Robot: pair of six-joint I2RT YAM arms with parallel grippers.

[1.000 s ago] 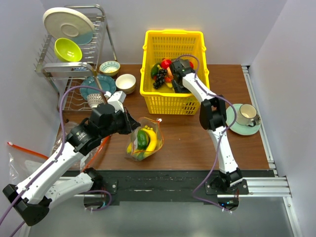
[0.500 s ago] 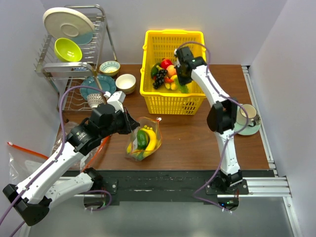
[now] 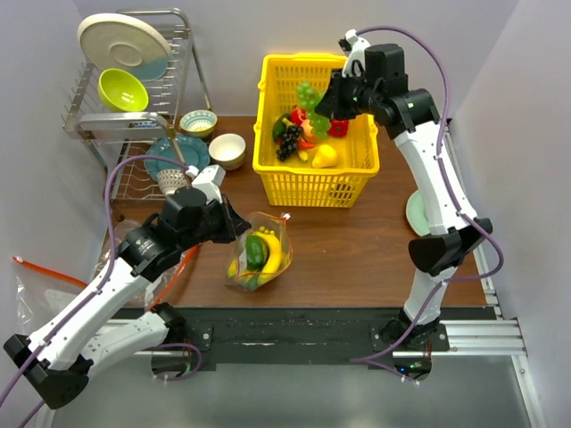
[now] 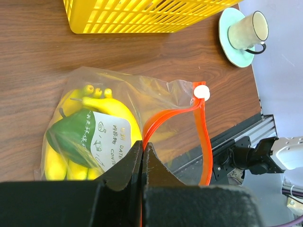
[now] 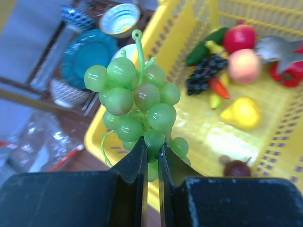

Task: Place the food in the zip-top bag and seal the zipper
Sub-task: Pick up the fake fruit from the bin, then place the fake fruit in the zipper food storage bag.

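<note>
Above the lattice basket (image 3: 308,183), right gripper (image 5: 151,144) clamps glossy round grapes (image 5: 137,97); left gripper (image 4: 143,146) pinches crinkly clear bag (image 4: 156,101).

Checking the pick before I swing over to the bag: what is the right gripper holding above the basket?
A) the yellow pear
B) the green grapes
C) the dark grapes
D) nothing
B: the right gripper is pinched on the green grapes, held up over the yellow basket.

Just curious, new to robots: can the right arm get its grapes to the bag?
Probably: left gripper pinches the zipper, the bag gapes, nothing stands between it and the basket.
</note>
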